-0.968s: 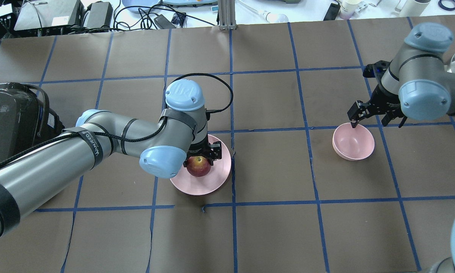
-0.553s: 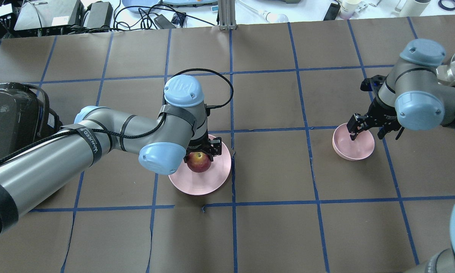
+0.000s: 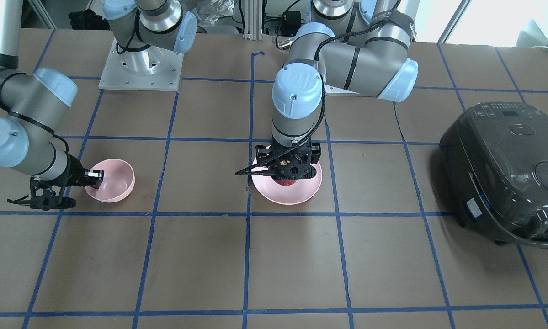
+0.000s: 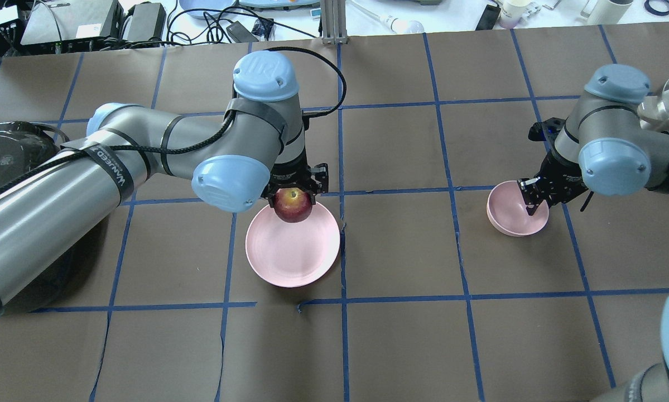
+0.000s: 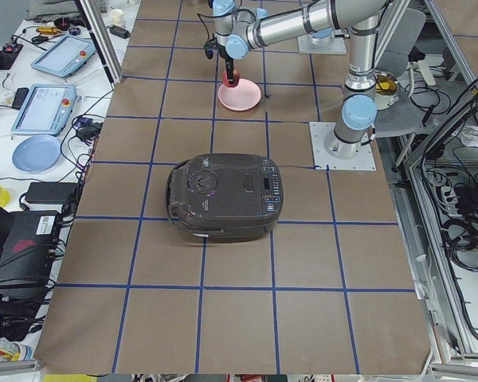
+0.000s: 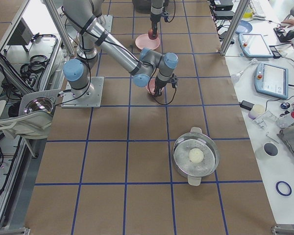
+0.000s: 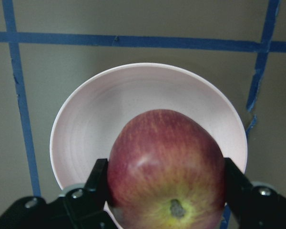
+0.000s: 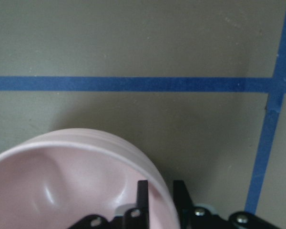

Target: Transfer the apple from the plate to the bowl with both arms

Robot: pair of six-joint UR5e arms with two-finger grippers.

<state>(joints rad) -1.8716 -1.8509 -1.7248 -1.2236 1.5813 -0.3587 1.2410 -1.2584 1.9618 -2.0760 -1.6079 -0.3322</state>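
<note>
Left gripper (image 4: 294, 194): jaws clamped on both sides of red apple (image 4: 293, 206), held clear above pink plate (image 4: 292, 259). Right gripper (image 4: 535, 199): jaws nearly closed, pinching pink bowl (image 4: 510, 215) rim, one finger inside.

Black rice cooker (image 3: 502, 169) (lid shut) and steel pot (image 6: 208, 169).

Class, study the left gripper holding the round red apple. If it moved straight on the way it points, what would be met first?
The left gripper points straight down, so the round red apple it clamps would likely meet the wide pale-pink plate beneath; the gap's height is unclear.
</note>
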